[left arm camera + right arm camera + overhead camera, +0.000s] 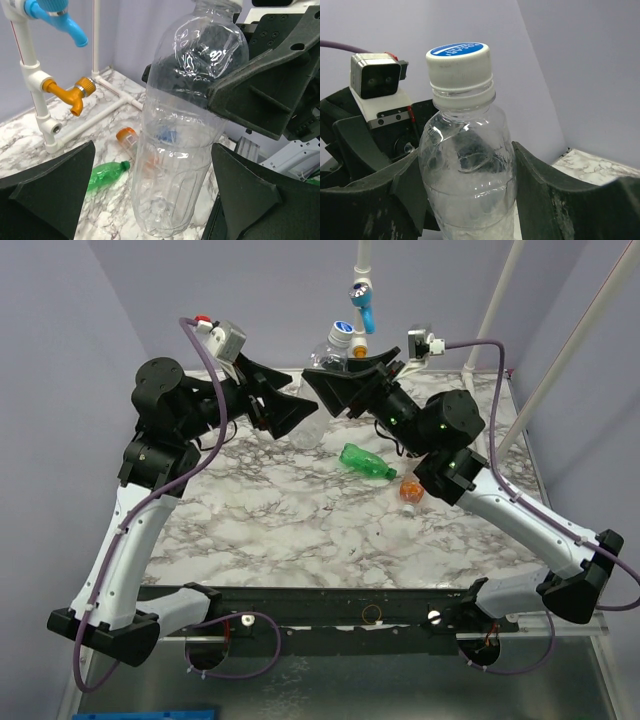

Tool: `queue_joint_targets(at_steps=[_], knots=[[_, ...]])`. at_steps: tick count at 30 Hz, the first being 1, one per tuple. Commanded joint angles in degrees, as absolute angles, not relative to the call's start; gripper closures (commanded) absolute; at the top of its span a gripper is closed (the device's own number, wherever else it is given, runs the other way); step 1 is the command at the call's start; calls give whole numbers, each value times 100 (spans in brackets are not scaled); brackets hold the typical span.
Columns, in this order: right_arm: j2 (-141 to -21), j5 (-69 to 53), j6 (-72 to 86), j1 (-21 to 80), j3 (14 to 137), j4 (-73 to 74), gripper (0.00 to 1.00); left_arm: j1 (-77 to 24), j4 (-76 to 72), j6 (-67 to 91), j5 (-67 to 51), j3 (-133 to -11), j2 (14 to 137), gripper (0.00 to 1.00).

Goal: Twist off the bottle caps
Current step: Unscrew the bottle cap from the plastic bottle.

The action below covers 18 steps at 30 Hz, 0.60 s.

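A clear bottle (318,380) is held upright above the marble table (300,530), with a white cap with a blue top (341,332) screwed on it; the cap also shows in the right wrist view (458,61). My right gripper (466,167) is shut on the bottle's (465,185) upper body, both fingers against it. My left gripper (154,167) is open around the lower body (175,165), with a gap on each side. A green bottle (367,462) and an orange bottle (411,488) lie on the table. The blue-labelled bottle is not clearly visible.
A white pipe frame (35,90) with a blue tap (60,17) and an orange tap (75,94) stands at the back. The blue tap (362,302) hangs just above the cap. Purple walls surround the table.
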<state>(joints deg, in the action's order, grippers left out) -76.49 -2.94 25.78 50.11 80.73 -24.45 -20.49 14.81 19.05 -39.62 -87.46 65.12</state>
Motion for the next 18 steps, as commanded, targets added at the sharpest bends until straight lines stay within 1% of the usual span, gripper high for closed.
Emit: queue_joint_targets(at_steps=[1, 7, 12, 15, 18], knots=[[-7671, -595, 2753, 5056, 7986, -3120, 99, -2074, 1780, 1854, -4279, -8900, 6645, 1], [-7655, -630, 2900, 5053, 7640, -3532, 99, -2091, 1757, 2847, -4918, -8740, 6746, 1], [-7676, -740, 2957, 5056, 7471, -3793, 99, -2109, 1734, 2863, -5096, -8630, 6687, 1], [-7731, -777, 2925, 5054, 7477, -3853, 99, -2160, 1707, 2834, -5315, -8645, 6707, 3], [-7759, -798, 2889, 5054, 7455, -3935, 99, -2203, 1712, 2862, -5540, -8571, 6681, 1]])
